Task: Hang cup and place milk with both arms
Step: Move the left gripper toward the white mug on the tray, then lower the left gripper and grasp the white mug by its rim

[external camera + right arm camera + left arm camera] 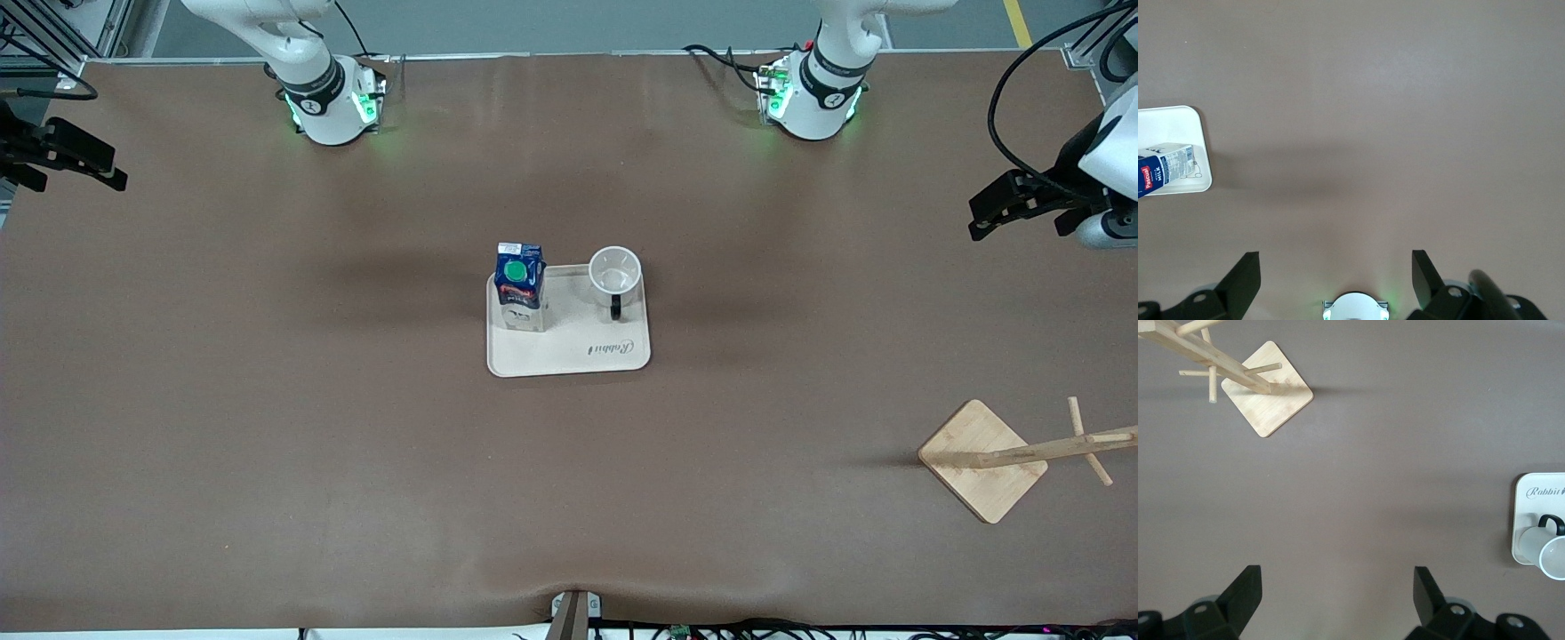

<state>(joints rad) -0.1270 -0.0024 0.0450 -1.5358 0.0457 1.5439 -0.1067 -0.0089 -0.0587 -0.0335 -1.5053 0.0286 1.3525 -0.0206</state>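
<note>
The milk stands upright on a cream tray in the middle of the table. On the same tray, toward the left arm's end, the white cup stands mouth up, its black handle pointing at the front camera. My left gripper hangs open and empty over the left arm's end of the table, well away from the tray. My right gripper hangs open and empty over the right arm's end. The left wrist view shows the open left gripper over bare table and the cup. The right wrist view shows the open right gripper and the milk.
A wooden rack with pegs stands on a square base toward the left arm's end, nearer to the front camera than the tray; the left wrist view shows the rack too. The arms' green-lit bases stand along the table's edge.
</note>
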